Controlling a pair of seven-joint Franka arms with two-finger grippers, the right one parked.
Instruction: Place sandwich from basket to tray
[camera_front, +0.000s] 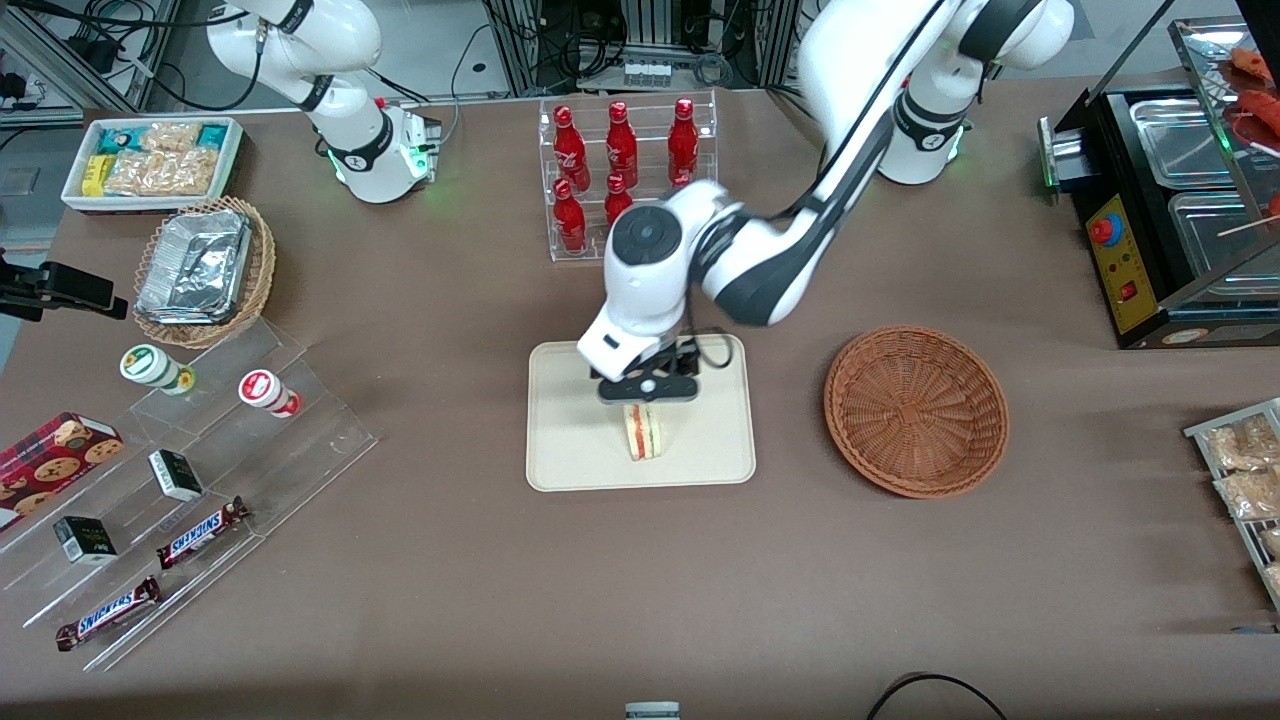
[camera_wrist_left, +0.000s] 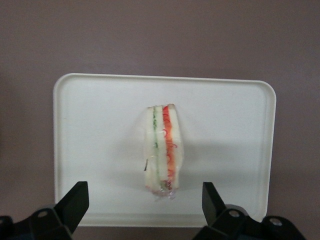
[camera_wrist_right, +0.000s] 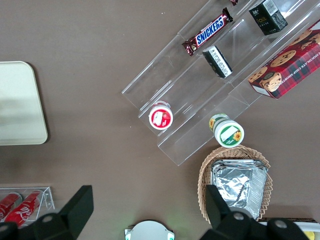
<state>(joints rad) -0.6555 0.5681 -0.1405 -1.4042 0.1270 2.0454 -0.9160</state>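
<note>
The sandwich (camera_front: 644, 431) lies on the cream tray (camera_front: 560, 460) near its middle, its pink-red and green filling showing; it also shows in the left wrist view (camera_wrist_left: 164, 147) on the tray (camera_wrist_left: 100, 120). My left gripper (camera_front: 648, 393) hovers over the tray well above the sandwich, on the side farther from the front camera. Its black fingers (camera_wrist_left: 75, 202) stand wide apart, open and empty, with the sandwich between and ahead of them, not touched. The reddish-brown basket (camera_front: 916, 410) sits empty beside the tray, toward the working arm's end.
A clear rack of red bottles (camera_front: 625, 160) stands farther from the front camera than the tray. Clear stepped shelves with candy bars and cups (camera_front: 200, 480) and a tan foil basket (camera_front: 205, 270) lie toward the parked arm's end. A black food warmer (camera_front: 1170, 210) stands toward the working arm's end.
</note>
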